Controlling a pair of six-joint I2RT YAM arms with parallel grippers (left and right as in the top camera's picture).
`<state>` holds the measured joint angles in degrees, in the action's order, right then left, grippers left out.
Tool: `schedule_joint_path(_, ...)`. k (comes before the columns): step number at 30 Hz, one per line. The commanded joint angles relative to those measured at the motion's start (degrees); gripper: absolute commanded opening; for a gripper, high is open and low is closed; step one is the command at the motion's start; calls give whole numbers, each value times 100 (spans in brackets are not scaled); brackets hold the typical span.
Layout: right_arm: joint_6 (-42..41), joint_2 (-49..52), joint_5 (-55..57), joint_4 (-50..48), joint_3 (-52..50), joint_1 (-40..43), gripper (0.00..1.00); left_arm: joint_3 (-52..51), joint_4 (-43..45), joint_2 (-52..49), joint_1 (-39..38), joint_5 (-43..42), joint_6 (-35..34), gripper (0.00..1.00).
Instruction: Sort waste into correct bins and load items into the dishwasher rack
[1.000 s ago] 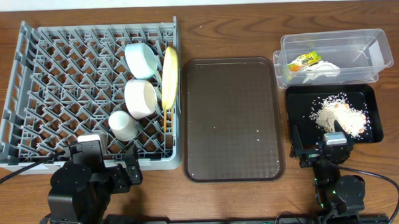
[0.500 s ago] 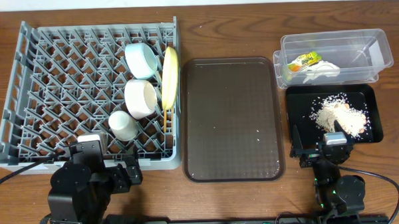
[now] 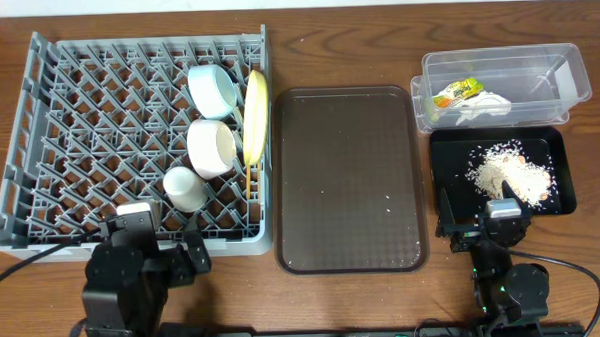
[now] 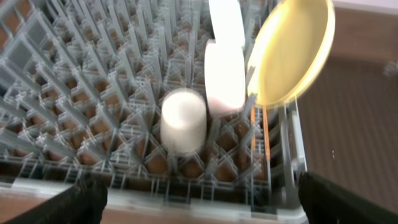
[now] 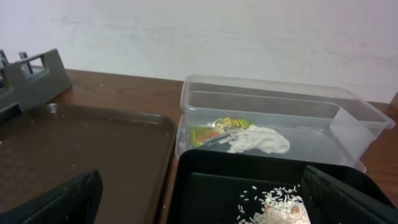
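Overhead: looks straight down on the table, flat brown rectangular serving tray at centre. Left wrist: low and close, facing over the large grey plastic pegged rack left of that tray, catching its edge. Right wrist: looks nearly level toward the clear plastic rectangular tub and shallow black rectangular tray right of it. Shared throughout: the brown tray.

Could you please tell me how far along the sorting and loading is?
Done: blue bowl, white bowl, cup, yellow plate and chopsticks sit in the rack; wrapper and napkin lie in the clear tub; crumbs in the black tray. In hand: nothing, both jaws open. Left: apparently only a few specks on the brown tray.
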<state>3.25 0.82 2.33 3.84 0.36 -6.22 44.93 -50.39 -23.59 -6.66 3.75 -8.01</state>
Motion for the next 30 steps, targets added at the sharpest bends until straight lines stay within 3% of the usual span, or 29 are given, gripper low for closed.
schedule_joint_path(1, 68, -50, -26, 26, -4, 20, 99, -758, 625, 581, 111, 188, 70, 99)
schedule_joint_path(11, 68, -50, -26, 28, -4, 20, 99, -3254, 3709, 2017, 308, 186, 24, 99)
schedule_joint_path(20, 68, -50, -24, 26, -4, 20, 99, -4433, 5871, 2352, 501, 186, 74, 99)
schedule_joint_path(25, 68, -50, -24, 28, -4, 20, 99, -4472, 5574, 2352, 514, 168, 310, 99)
schedule_joint_path(30, 68, -50, -24, 28, -4, 20, 99, -4472, 4642, 2350, 514, -35, 306, 99)
